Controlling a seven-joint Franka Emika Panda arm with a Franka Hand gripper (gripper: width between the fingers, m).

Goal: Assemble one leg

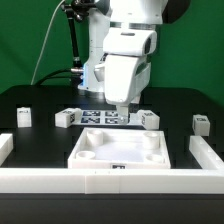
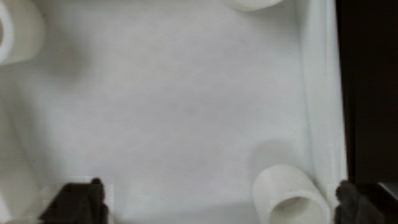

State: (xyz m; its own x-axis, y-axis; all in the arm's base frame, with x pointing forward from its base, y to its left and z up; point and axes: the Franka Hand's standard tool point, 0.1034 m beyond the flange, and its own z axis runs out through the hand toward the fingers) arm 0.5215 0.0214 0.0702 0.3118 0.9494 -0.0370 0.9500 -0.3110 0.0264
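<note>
Several small white legs with tag marks lie on the black table in the exterior view: one at the far left [image 1: 24, 116], one left of centre [image 1: 66, 117], one right of centre [image 1: 150, 119] and one at the far right [image 1: 202, 124]. The large white square panel [image 1: 120, 150] lies in front of them. My gripper [image 1: 122, 107] hangs over the panel's back edge, open and empty. In the wrist view the gripper [image 2: 222, 202] is open, with dark fingertips [image 2: 75, 202] wide apart over the panel's flat face [image 2: 169, 110]. A round socket [image 2: 290, 192] lies between them. No leg shows in the wrist view.
The marker board [image 1: 108, 119] lies behind the panel, behind the gripper. A white fence [image 1: 110, 180] runs along the front, with ends at the exterior view's left [image 1: 5, 146] and right [image 1: 207, 152]. The arm's white body [image 1: 125, 60] stands above the centre.
</note>
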